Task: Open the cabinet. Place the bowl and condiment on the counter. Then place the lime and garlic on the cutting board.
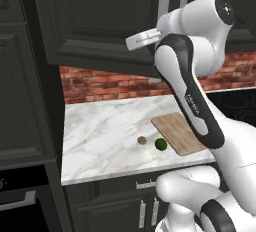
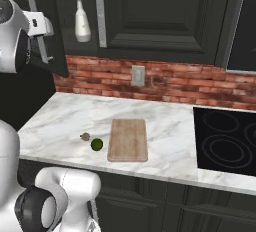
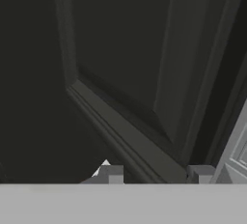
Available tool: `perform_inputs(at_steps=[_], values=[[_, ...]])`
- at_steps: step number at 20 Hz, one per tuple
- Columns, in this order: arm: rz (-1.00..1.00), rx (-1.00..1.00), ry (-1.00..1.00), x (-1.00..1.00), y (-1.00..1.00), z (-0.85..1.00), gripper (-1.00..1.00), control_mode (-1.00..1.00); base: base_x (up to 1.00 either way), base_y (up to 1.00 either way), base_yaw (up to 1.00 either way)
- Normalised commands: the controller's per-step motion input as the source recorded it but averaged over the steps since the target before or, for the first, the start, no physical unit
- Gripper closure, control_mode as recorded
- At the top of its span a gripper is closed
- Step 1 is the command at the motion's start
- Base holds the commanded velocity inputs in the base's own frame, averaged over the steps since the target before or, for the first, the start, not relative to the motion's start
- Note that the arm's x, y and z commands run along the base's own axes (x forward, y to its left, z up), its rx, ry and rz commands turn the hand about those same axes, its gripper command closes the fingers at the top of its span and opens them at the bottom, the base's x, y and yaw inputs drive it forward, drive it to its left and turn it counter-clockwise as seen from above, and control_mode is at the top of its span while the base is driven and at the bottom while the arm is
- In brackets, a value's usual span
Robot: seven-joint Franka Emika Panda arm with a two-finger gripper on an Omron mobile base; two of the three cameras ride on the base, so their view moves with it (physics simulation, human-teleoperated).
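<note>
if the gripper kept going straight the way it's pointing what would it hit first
Most likely the raised-panel door of the cabinet: the gripper faces that dark panel close up in the hand view, with nothing between them. Exact gap is hard to judge.

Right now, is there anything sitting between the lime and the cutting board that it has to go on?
Nothing visible does. The lime lies on the counter just off the cutting board's left edge, with bare marble between them. The garlic sits on the lime's other side, away from the board.
</note>
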Motion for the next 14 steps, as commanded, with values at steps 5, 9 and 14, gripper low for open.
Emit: perform_inputs(at_steps=[5, 9, 14], values=[[-0.01, -0.13, 0.01, -0.27, 1.00, -0.20, 1.00, -1.00, 0.00, 0.00, 0.00], [0.00, -0.11, 0.07, -0.07, 1.00, -0.21, 1.00, -1.00, 0.00, 0.00, 0.00], [0.00, -0.08, 0.09, 0.00, 1.00, -0.18, 1.00, -1.00, 0.00, 0.00, 0.00]])
